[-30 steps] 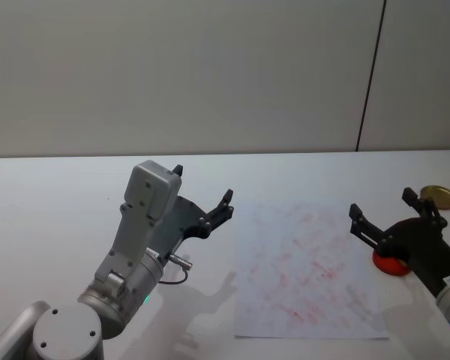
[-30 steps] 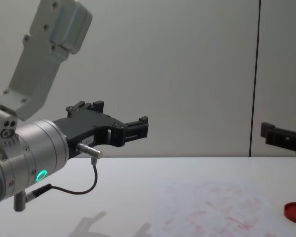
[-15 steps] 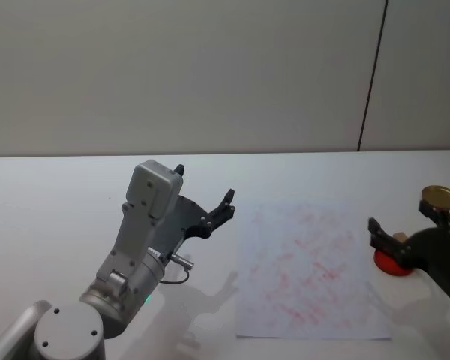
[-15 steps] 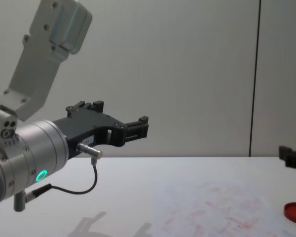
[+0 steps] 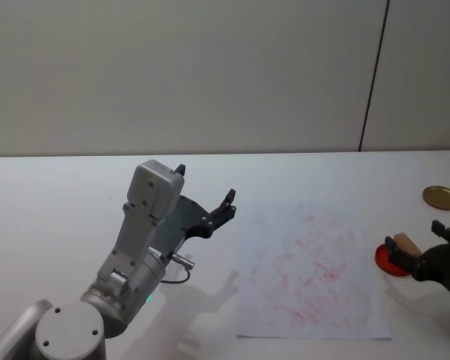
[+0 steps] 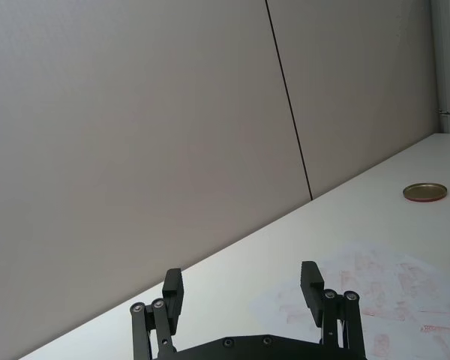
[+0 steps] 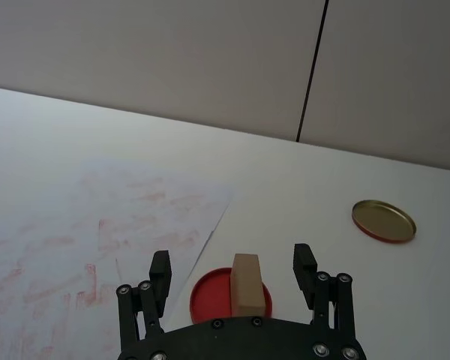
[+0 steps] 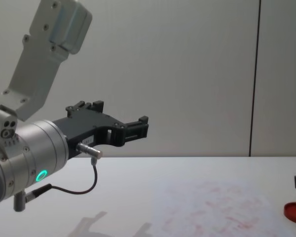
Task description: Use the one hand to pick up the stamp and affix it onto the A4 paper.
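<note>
The stamp (image 7: 245, 289) stands up on the red pad (image 7: 206, 296), just beside the paper (image 7: 82, 217). It is right in front of the right fingers (image 7: 304, 264), which are open wide. The left fingers (image 6: 310, 283), open too, hang far off over the counter (image 5: 60, 195).

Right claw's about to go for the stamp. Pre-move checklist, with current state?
1. Right claw open: ok, jaws spread wide.
2. Stamp centred in that claw's opening: ok, by the right wrist view.
3. Stamp upright on the red ink pad: ok.
4. Claw low enough to flank the stamp: cannot tell.
5. A4 paper lying flat: ok.
6. Left claw out of the way: ok, open, raised to the left of the paper.
</note>
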`<action>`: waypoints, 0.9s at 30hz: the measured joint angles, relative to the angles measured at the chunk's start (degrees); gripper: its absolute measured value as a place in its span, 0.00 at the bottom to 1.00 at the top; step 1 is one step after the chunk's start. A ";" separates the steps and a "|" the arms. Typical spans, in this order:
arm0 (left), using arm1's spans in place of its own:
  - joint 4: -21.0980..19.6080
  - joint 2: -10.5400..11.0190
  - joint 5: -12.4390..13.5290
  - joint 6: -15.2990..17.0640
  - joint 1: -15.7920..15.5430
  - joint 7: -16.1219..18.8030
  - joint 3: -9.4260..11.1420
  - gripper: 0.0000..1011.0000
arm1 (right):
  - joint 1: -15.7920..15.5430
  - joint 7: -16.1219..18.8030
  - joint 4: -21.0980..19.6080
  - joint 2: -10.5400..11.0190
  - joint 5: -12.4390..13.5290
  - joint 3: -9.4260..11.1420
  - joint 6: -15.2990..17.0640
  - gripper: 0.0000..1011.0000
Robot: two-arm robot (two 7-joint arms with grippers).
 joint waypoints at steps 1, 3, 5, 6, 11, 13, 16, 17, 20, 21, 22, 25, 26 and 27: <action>0.00 0.00 0.00 0.00 0.00 0.00 0.00 0.98 | 0.21 0.22 0.47 0.00 0.13 0.06 0.10 0.99; 0.00 0.00 0.00 0.00 0.00 0.00 0.00 0.98 | 0.69 0.80 1.57 0.00 0.52 0.17 0.39 0.99; 0.00 0.00 0.00 0.00 0.00 0.00 0.00 0.98 | 1.05 1.24 2.36 -0.03 0.83 0.21 0.61 0.99; 0.00 0.00 0.00 0.00 0.00 0.00 0.00 0.98 | 1.38 1.62 3.01 -0.09 1.08 0.24 0.80 0.99; 0.00 0.00 0.00 0.00 0.00 0.00 0.00 0.98 | 2.47 2.82 5.14 -0.41 1.82 0.24 1.44 0.99; 0.00 0.00 0.00 0.00 0.00 0.00 0.00 0.98 | 2.76 3.06 5.73 -0.54 1.94 0.19 1.59 0.99; 0.00 0.00 0.00 0.00 0.00 0.00 0.00 0.98 | 3.22 3.48 6.69 -0.77 2.17 0.10 1.95 0.99; 0.00 0.00 0.00 0.00 0.00 0.00 0.00 0.98 | 3.30 3.55 6.83 -0.80 2.20 0.08 2.02 0.99; 0.00 0.00 0.00 0.00 0.00 0.00 0.00 0.98 | 3.73 3.82 7.69 -1.02 2.32 -0.06 2.34 0.99; 0.00 0.00 0.00 0.00 0.00 0.00 0.00 0.98 | 3.93 3.91 8.13 -1.13 2.35 -0.11 2.46 0.97; 0.00 0.00 0.00 0.00 0.00 0.00 0.00 0.98 | 4.03 3.95 8.31 -1.17 2.36 -0.14 2.53 0.97; 0.00 0.00 0.00 0.00 0.00 0.00 0.00 0.98 | 4.28 4.04 8.83 -1.31 2.40 -0.23 2.74 0.91; 0.00 0.00 0.00 0.00 0.00 0.00 0.00 0.98 | 4.46 4.08 9.22 -1.41 2.40 -0.28 2.84 0.88; 0.00 0.00 0.00 0.00 0.00 0.00 0.00 0.98 | 4.53 4.10 9.38 -1.45 2.41 -0.31 2.90 0.85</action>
